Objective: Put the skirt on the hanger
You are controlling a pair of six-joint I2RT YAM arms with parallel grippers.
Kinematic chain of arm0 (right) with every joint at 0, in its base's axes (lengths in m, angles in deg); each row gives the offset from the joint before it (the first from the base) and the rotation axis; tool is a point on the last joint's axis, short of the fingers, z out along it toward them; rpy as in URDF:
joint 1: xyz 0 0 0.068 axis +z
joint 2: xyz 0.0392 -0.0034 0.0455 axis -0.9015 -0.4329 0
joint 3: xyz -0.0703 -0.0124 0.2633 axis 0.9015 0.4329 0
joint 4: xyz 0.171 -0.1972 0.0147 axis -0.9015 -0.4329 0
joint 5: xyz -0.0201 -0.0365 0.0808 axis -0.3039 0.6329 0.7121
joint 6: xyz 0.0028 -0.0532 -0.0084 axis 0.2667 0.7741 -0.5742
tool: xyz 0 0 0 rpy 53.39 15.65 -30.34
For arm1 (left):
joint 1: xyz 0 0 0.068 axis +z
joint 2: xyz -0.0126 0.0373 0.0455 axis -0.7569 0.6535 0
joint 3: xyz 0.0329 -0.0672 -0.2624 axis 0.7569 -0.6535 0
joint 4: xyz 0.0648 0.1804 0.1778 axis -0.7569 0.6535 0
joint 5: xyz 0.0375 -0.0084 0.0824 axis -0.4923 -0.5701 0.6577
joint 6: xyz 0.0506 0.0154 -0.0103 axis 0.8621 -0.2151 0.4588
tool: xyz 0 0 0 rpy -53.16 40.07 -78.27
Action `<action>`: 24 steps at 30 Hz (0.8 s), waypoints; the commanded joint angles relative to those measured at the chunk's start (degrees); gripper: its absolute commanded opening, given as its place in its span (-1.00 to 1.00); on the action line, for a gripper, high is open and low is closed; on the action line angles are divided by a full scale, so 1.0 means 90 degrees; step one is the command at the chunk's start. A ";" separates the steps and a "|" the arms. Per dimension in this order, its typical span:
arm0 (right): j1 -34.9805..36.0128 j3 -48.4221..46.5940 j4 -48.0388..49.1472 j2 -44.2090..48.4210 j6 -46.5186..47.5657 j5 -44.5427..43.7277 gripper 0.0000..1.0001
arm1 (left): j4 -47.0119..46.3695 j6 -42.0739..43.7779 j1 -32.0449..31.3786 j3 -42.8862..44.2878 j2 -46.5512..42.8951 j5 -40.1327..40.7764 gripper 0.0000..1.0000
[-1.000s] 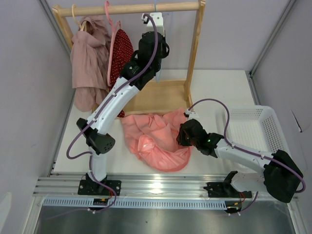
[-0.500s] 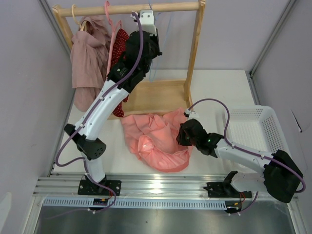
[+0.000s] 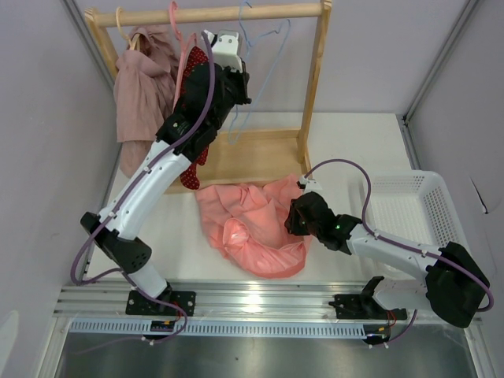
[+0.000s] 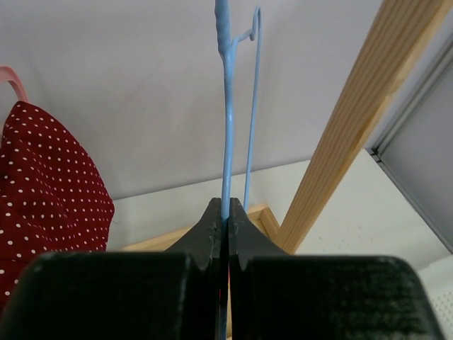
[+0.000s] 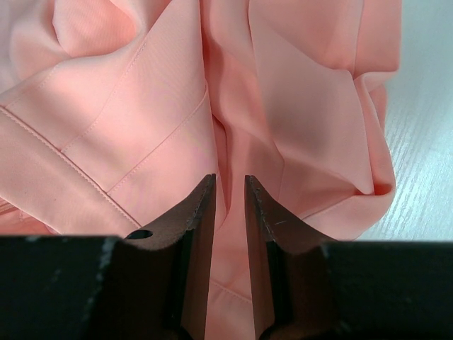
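Observation:
The salmon-pink skirt [image 3: 250, 227] lies crumpled on the table in front of the rack. My right gripper [image 3: 292, 220] hovers over its right edge. In the right wrist view a fold of the skirt [image 5: 141, 106] fills the narrow gap between the right gripper [image 5: 230, 185] jaws, which are slightly open. The light-blue wire hanger [image 3: 262, 57] hangs tilted below the wooden rail, its hooked top near the rail. My left gripper [image 3: 239, 88] is raised at the rack. In the left wrist view the left gripper [image 4: 226, 207] is shut on the hanger [image 4: 226, 127] wire.
The wooden rack [image 3: 316, 79] stands at the back on a wooden base [image 3: 264, 157]. On its left hang a mauve-pink garment [image 3: 142, 94], a pink hanger [image 3: 179, 31] and a red white-dotted garment [image 3: 198, 79]. A white basket [image 3: 409, 206] sits at the right.
My left arm has swung to the left along the rail, carrying the blue hanger, which now shows tilted. The right arm and the skirt have not moved.

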 commanded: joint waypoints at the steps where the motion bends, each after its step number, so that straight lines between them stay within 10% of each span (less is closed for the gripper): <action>1: -0.0017 -0.0051 0.0202 0.0055 0.0110 0.0026 -0.44 | -0.0407 0.0220 0.0023 -0.0202 -0.0514 -0.0511 -1.00; 24: -0.0056 -0.0139 0.0104 -0.0042 0.0139 -0.0023 -0.43 | -0.0847 0.0494 0.0121 -0.1765 -0.1686 -0.1186 -1.00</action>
